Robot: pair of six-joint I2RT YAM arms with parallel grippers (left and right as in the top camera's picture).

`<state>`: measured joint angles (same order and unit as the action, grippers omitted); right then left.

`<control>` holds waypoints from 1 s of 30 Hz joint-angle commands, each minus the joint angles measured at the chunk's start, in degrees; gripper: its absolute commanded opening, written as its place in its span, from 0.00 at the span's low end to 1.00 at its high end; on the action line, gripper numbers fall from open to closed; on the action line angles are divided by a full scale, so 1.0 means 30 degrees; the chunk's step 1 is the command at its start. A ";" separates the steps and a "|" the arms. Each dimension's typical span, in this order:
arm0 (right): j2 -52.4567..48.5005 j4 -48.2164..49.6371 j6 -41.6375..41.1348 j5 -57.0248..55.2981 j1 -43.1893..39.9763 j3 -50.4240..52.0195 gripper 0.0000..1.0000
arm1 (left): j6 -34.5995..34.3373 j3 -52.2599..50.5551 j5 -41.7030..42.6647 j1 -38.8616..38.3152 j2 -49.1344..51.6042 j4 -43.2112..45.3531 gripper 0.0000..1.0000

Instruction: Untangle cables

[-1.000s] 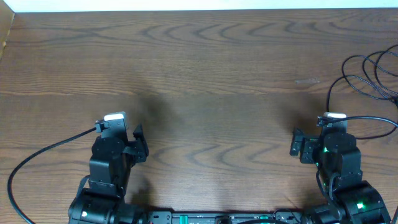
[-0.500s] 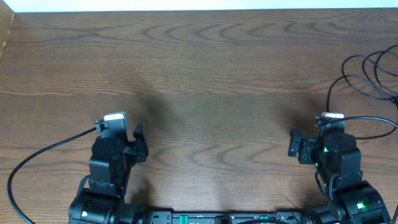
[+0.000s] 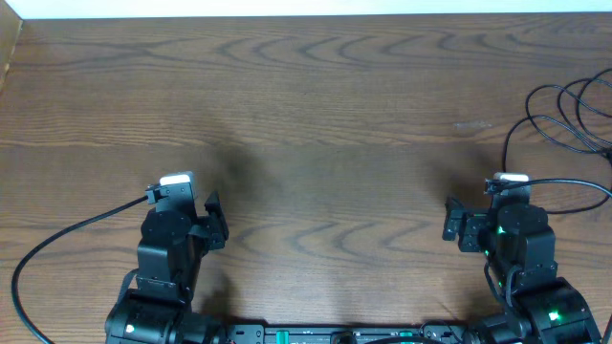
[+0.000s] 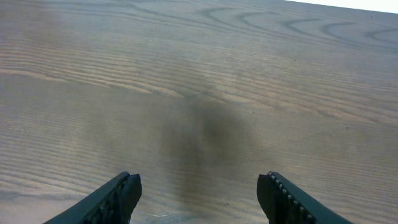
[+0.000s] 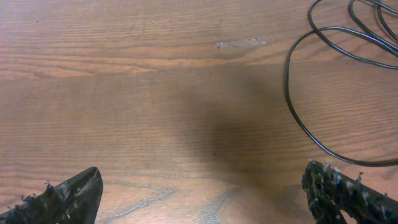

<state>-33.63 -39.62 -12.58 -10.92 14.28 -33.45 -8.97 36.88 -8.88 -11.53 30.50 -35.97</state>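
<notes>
No thin white cable shows in any view. Black wire loops (image 3: 547, 92) lie at the table's right edge and show in the right wrist view (image 5: 290, 99). One strand runs to my right wrist, so I cannot tell whether they are a task cable. My left gripper (image 3: 208, 220) hovers over bare wood at the front left, open and empty, jaws wide apart (image 4: 199, 183). My right gripper (image 3: 457, 225) is at the front right, open and empty, jaws wide apart (image 5: 204, 180). The loops lie ahead and to its right.
The brown wooden table (image 3: 316, 105) fills all views. A thicker black wire (image 3: 67, 239) trails from my left arm to the front left edge. A small pale scuff (image 5: 239, 43) marks the wood ahead of the right gripper.
The right gripper's visible finger has shifted slightly left, the jaws as wide as before. The left arm and the wire loops have not moved.
</notes>
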 commanded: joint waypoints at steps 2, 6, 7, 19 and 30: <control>0.0080 -0.0022 -0.0153 0.0044 0.0131 0.0087 0.99 | 0.0255 0.0058 0.0248 -0.0058 -0.0109 0.0000 0.65; 0.0080 -0.0022 -0.0153 0.0044 0.0131 0.0087 0.99 | 0.0255 0.0058 0.0248 -0.0058 -0.0109 0.0000 0.98; 0.0080 -0.0022 -0.0153 0.0044 0.0131 0.0087 0.99 | 0.0262 0.0058 0.0240 -0.0058 -0.0109 -0.0007 0.98; 0.0080 -0.0022 -0.0153 0.0044 0.0131 0.0087 0.99 | 0.0036 -0.1078 -0.0342 0.0321 -0.3942 -0.0561 0.98; 0.0080 -0.0022 -0.0153 0.0051 0.0131 0.0087 0.99 | 0.0029 -0.2907 -0.0321 0.1049 -0.9034 -0.0546 0.98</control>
<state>-33.63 -39.62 -12.58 -10.81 14.28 -33.41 -8.80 28.82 -9.37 -9.32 5.63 -37.65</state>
